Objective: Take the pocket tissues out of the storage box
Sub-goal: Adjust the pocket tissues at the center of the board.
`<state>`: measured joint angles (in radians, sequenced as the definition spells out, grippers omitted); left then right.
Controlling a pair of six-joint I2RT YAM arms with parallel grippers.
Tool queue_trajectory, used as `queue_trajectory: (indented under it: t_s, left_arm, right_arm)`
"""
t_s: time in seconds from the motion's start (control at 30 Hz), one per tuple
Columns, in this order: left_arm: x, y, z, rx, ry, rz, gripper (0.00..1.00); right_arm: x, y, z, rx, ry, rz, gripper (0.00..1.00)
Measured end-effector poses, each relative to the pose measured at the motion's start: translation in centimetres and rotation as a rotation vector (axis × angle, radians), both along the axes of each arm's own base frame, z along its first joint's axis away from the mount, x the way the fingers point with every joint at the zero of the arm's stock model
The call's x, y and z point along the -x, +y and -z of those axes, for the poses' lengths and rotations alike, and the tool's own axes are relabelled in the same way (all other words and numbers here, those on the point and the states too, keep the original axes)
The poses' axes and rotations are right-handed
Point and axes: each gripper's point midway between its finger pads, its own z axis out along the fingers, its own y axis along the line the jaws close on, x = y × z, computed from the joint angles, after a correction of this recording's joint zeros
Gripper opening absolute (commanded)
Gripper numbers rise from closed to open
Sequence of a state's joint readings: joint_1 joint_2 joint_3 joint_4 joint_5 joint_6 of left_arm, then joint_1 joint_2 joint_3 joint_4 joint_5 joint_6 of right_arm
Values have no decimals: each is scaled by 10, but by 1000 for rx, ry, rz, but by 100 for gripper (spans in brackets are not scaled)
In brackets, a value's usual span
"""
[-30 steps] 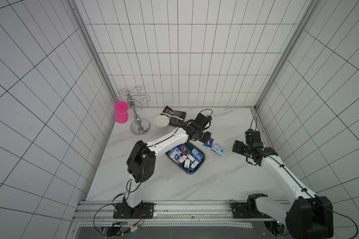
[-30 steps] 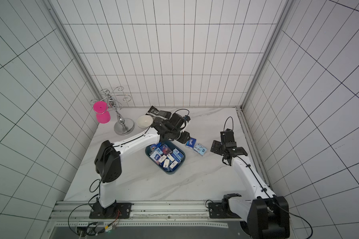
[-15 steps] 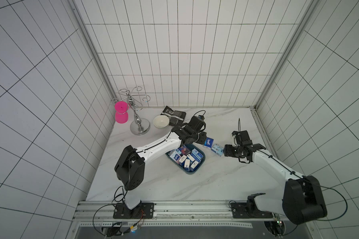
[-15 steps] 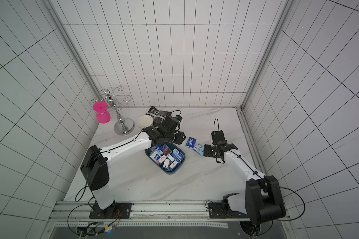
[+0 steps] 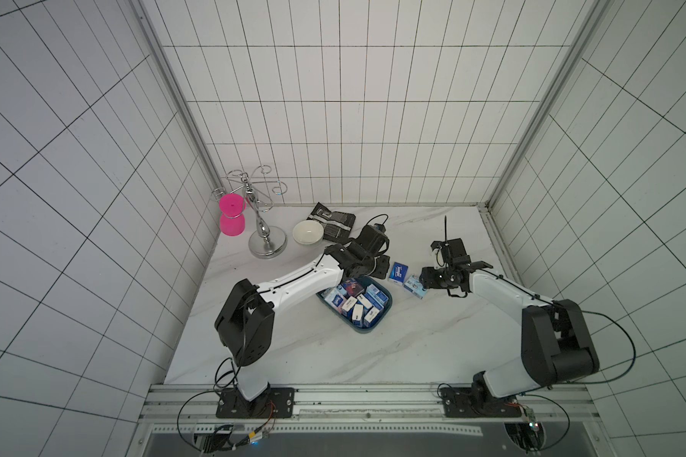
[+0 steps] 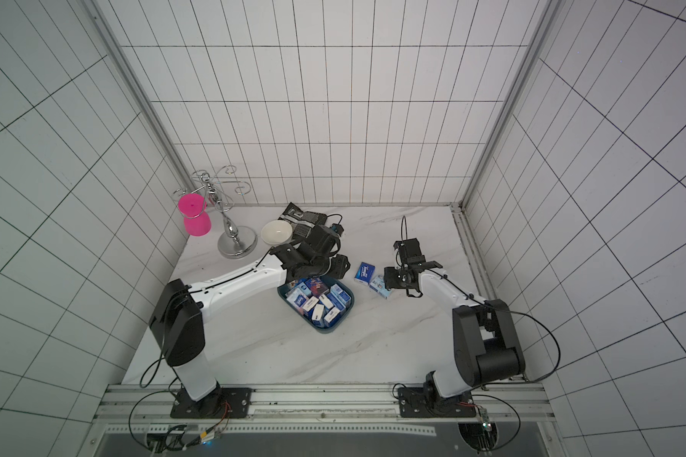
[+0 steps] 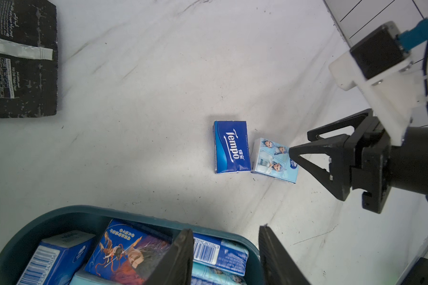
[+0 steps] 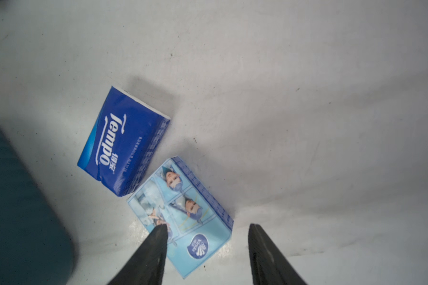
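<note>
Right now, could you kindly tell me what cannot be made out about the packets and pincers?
- Packet count in the storage box: the left wrist view cuts it off at the edge; in both top views the left arm hides its far end.
- Whether the right pincer touches the light-blue packet: one finger overlaps it in the right wrist view; top views too small.

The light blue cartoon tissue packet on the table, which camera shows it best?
The right wrist view: the light blue packet fills the foreground, print sharp, one fingertip overlapping it. The left wrist view shows the packet smaller, its right end partly covered by the right gripper. In both top views it is tiny beside the right gripper.
</note>
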<state>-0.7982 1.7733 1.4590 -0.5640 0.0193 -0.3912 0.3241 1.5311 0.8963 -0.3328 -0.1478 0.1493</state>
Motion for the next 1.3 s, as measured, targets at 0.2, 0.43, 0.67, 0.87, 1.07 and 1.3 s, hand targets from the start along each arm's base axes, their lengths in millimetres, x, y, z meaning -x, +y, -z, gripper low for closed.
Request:
queue_trajectory:
  t_s: [0.2, 0.43, 0.67, 0.87, 1.07, 1.3]
  left_arm:
    - [1, -1, -5, 35, 14, 12, 46]
    - [4, -1, -9, 87, 39, 28, 46]
    - [4, 6, -10, 96, 43, 22, 46]
    - [7, 10, -19, 114, 30, 20, 46]
    - [9, 12, -26, 135, 18, 20, 46]
    - [12, 13, -29, 143, 15, 25, 46]
  right_arm:
    - [-1, 6, 18, 9, 51, -42, 51]
    - [2, 10, 24, 2, 78, -64, 41]
    - [3, 9, 25, -5, 88, -47, 29]
    - [2, 2, 25, 15, 93, 8, 14]
    - [0, -4, 26, 27, 94, 71, 6]
    - [-4, -8, 25, 21, 91, 145, 10]
